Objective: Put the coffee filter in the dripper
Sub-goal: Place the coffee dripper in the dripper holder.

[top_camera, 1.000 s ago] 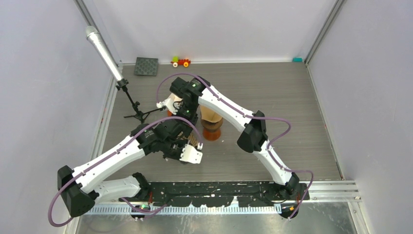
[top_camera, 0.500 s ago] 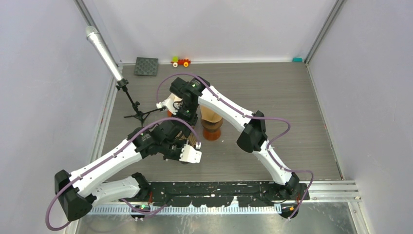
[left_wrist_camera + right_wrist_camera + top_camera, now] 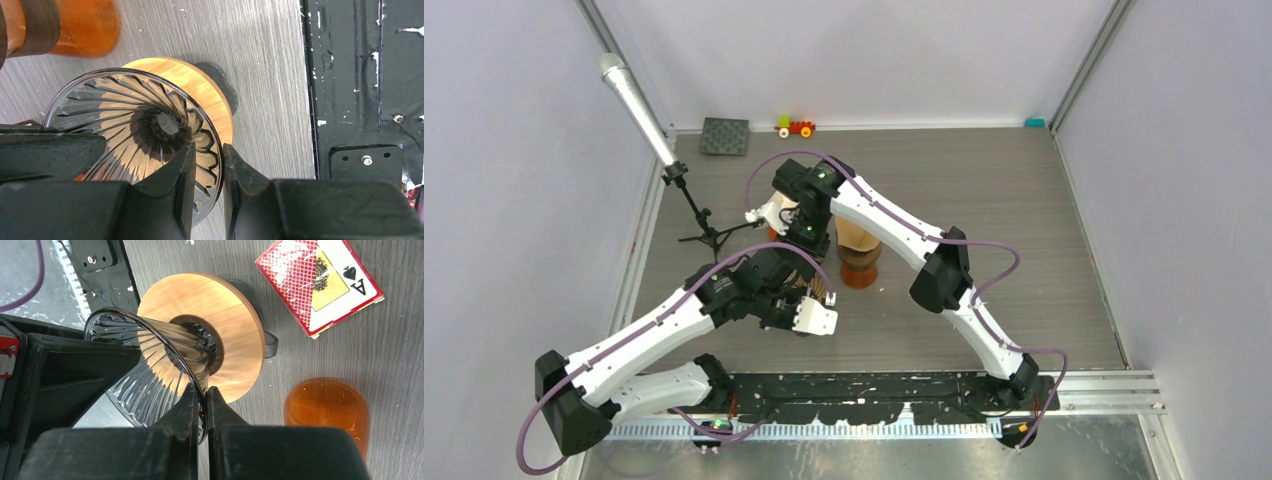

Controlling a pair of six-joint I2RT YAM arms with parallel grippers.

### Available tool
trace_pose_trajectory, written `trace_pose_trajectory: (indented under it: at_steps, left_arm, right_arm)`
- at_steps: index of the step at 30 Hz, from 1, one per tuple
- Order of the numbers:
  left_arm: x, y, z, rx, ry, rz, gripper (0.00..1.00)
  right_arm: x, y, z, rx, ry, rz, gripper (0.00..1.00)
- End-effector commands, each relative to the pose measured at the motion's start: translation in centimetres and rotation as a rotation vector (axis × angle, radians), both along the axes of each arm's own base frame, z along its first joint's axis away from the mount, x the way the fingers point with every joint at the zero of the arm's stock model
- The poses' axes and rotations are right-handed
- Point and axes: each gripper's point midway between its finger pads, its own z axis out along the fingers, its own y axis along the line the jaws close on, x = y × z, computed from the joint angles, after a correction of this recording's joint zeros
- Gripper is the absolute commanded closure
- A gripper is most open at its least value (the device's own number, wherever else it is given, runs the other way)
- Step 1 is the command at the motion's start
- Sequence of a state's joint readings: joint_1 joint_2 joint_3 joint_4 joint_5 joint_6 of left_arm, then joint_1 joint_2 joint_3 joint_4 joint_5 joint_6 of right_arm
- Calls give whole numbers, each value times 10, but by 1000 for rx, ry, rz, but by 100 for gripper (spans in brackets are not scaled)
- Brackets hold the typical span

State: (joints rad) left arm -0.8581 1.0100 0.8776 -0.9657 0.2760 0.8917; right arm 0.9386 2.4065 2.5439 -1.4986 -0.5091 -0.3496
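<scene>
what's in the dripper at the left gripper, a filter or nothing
Empty. The left wrist view looks into the dripper: bare ribbed glass down to the centre hole, no paper filter inside.

Clear ribbed dripper [image 3: 155, 365] with pale-wood collar [image 3: 235, 340]; orange cup [image 3: 327, 412]; red-patterned card box [image 3: 320, 282].

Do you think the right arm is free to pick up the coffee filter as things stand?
Probably not: the right gripper is shut on the rim of the dripper, so it would have to let go first. The coffee filter stands close by.
</scene>
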Motion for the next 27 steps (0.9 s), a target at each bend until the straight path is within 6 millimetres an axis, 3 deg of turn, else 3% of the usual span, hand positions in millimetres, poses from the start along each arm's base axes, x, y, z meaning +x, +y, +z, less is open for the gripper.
trace_pose_trajectory:
  at_steps: [1, 27]
  left_arm:
    - [-17, 9, -36, 73, 120, 26, 100]
    - [-21, 20, -53, 115, 136, 52, 100]
  right_arm:
    - [7, 2, -50, -115, -15, -22, 100]
    - [8, 2, -67, -153, -22, -23, 99]
